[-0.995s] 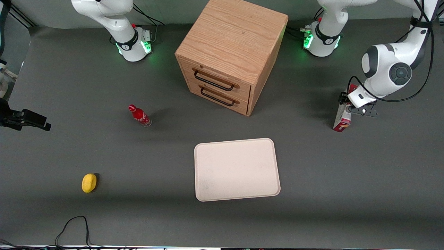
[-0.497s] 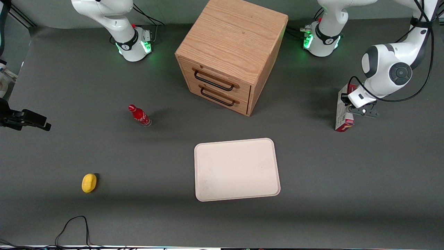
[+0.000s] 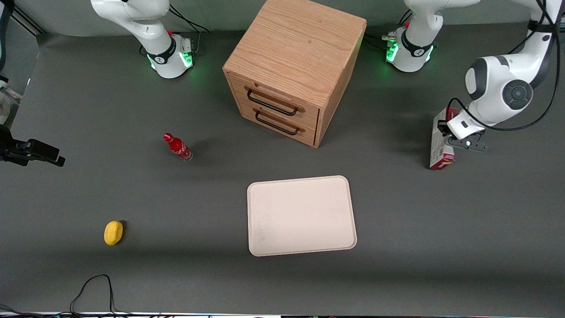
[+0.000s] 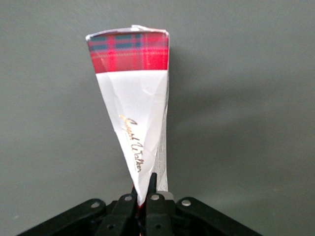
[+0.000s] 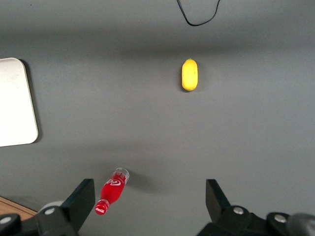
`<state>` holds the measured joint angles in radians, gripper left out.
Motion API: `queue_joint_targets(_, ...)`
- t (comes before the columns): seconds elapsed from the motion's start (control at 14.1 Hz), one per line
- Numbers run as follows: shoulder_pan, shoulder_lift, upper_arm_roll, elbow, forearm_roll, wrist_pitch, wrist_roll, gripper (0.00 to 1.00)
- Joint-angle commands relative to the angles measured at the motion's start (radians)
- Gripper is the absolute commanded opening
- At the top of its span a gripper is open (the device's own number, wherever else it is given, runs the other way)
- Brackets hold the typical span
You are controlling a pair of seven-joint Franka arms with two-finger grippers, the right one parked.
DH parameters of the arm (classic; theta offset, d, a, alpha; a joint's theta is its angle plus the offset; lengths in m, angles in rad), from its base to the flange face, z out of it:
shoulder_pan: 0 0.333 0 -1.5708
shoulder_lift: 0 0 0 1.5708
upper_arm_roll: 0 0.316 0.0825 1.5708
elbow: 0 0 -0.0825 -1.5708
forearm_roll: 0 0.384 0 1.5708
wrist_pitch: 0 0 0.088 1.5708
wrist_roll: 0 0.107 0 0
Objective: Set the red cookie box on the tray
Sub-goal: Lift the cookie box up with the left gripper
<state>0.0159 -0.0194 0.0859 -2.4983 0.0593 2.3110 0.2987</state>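
Dark grey matte table surface (image 3: 132, 274), evenly lit, with a loose black cable (image 3: 95, 287) at the edge nearest the front camera.

Near zone: a small yellow lemon-shaped object (image 3: 113, 232) lies toward the parked arm's end of the table. The large flat cream-white tray with rounded corners and a low rim (image 3: 301, 215) sits mid-table and carries nothing — placement is not done.

Middle zone: a small red bottle with a red cap (image 3: 177, 147) lies toward the parked arm's end. Toward the working arm's end, the thin flat red cookie box with white panels and a tartan band (image 3: 440, 145) is well apart from the tray and farther from the front camera than it. The left arm's black two-finger gripper (image 3: 460, 139) is at the box's upper end; in the left wrist view the fingers (image 4: 129, 209) are pinched close together on the narrow edge of the box (image 4: 134, 105), which hangs away from the gripper (image 4: 141, 210) toward the table.

Far zone: the wooden two-drawer cabinet with black handles (image 3: 293, 70), both drawers shut.

Judgement: grasp appears secured; whether the box has cleared the table cannot be told. Carry to the tray and release remain.

Change against the earlier frames: box and gripper have shifted slightly toward the working arm's end and nearer the camera, the box hanging straighter; all else unmoved
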Motion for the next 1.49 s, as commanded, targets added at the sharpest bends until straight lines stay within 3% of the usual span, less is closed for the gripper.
queue_joint_targets(0.0,0.006,-0.048,-0.003,0.177,0.005,-0.242,0.005,0.00)
queue_joint_targets(0.64,-0.011,-0.048,-0.009,0.766,0.028,-0.846,0.003,0.00)
queue_joint_targets(1.07,-0.022,0.079,-0.037,0.990,0.024,-0.950,-0.006,0.00)
queue_joint_targets(1.42,-0.028,0.237,-0.219,1.151,0.010,-0.950,-0.263,0.00)
